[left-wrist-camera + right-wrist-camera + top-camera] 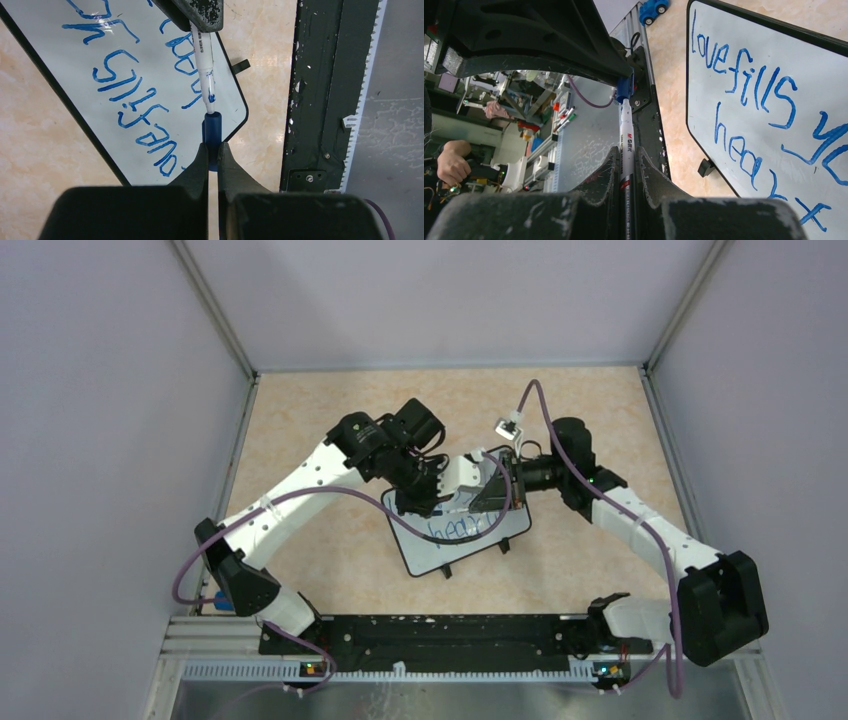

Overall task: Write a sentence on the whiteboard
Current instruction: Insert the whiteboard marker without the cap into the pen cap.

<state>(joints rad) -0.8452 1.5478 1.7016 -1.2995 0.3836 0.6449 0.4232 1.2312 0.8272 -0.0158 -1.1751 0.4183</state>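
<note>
— Nearest, the left pincer [213, 150] is clamped on a blue cap [212, 127]; where is the marker [205, 65] held?
— Gripped in the right pincer [626, 152], tip-first, in line with the cap's mouth and just short of it; the sentence [749, 85] is seen finished on the whiteboard [55, 50], at the middle of the surface [330, 560].

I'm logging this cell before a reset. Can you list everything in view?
whiteboard: one, white with black frame, flat at mid-table below both grippers
sentence: one, blue, two lines on the whiteboard
marker: one, white barrel with blue tip, in the right gripper, tip pointing at the cap's open end
cap: one, blue, in the left gripper
toy car: one, blue, at the table's edge beside the rail
table: one, beige
rail: one, black, along the near edge
left gripper: one, black, shut on the cap
right gripper: one, black, shut on the marker
</note>
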